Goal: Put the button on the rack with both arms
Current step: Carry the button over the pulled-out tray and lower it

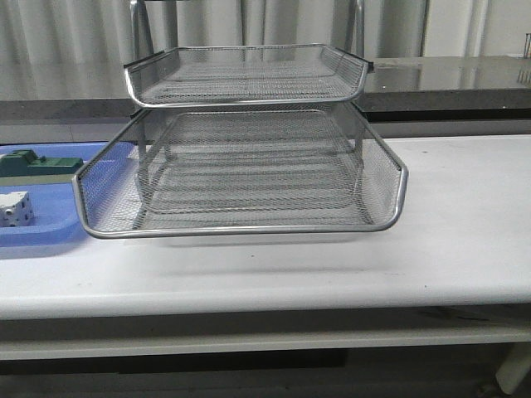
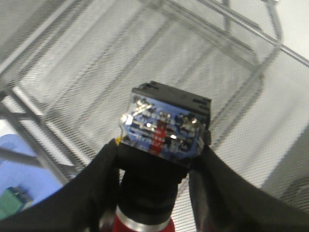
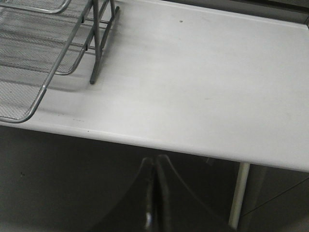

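The left gripper (image 2: 157,193) pinches the button (image 2: 161,130), blue end up, over a mesh tray of the rack (image 1: 241,178) at twelve o'clock. Placing remains. The right gripper (image 3: 153,193), fingers pressed together, waits off the table (image 3: 203,82).

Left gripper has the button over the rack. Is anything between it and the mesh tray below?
Nothing visible. In the left wrist view the left gripper holds the button above the rack, with only bare mesh beyond it. The front view shows the trays holding nothing.
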Robot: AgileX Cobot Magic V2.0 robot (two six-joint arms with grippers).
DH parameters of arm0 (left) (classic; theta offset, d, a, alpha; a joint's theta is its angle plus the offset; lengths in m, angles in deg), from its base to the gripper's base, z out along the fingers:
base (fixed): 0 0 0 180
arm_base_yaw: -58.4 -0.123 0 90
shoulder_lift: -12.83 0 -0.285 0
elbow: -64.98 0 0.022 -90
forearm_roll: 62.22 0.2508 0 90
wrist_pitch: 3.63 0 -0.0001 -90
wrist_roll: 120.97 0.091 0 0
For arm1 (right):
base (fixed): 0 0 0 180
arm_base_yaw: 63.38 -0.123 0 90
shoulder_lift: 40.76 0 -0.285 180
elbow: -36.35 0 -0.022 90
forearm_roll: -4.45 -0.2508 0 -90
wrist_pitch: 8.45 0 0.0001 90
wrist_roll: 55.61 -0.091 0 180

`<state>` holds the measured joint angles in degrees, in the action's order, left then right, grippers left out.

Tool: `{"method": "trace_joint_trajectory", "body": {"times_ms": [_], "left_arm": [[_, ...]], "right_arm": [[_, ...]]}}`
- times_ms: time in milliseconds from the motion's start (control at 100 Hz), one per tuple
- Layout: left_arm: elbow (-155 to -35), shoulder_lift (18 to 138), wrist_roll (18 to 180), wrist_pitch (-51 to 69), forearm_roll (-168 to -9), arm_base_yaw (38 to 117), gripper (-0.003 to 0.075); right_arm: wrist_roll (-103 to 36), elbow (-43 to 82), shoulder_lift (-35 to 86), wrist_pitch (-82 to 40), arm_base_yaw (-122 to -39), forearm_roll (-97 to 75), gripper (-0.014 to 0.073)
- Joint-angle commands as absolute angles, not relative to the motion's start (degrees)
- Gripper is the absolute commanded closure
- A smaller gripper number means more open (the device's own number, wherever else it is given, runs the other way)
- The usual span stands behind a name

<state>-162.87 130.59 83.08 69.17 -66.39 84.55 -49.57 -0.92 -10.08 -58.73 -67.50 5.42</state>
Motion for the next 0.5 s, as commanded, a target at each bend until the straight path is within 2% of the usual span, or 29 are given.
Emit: {"method": "trace_joint_trajectory", "body": {"times_ms": [0,190,490], "left_arm": [[-161.4,127.0,82.7,69.1,-67.5,87.9,0.0741],[-154.2,127.0,84.3,69.1,-66.8,92.7,0.0741],[-147.0,127.5,88.2,69.1,-66.4,93.5,0.0741]], "right_arm": [[-49.7,1.0,-9.7,-54.8,-67.5,5.3,0.0665],[-49.7,1.0,-9.7,-54.8,-67.5,5.3,0.0665],[-49.7,1.0,-9.7,-54.8,-67.5,5.3,0.0665]]}}
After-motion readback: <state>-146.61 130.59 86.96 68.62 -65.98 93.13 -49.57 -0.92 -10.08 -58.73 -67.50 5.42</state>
